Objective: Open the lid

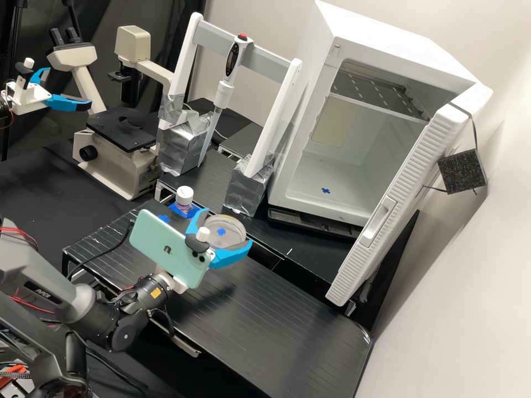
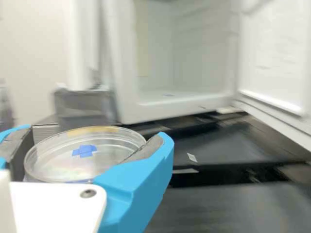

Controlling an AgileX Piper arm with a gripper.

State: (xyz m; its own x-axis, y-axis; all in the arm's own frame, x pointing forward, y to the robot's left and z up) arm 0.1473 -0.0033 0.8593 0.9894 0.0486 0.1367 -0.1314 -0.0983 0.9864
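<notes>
My gripper [image 1: 225, 228] is over the black platform, with its two blue fingers on opposite sides of a clear round dish [image 1: 231, 237]. Seen from the wrist, the gripper [image 2: 95, 135] is shut on the dish [image 2: 109, 158], the grey pads against its side wall. A clear lid lies flat across the dish, roughly level, and a small blue cross mark [image 2: 84, 151] shows on or through it. The left finger is partly cut off in the wrist view. How high the dish is above the platform, I cannot tell.
A white-capped bottle [image 1: 184, 198] stands on blue tape behind the phone mounted on the arm. Farther back are a pipette [image 1: 223, 94] on a white frame, a microscope [image 1: 113, 157] and a white cabinet [image 1: 298, 188] with its door [image 1: 398, 193] swung open to the right.
</notes>
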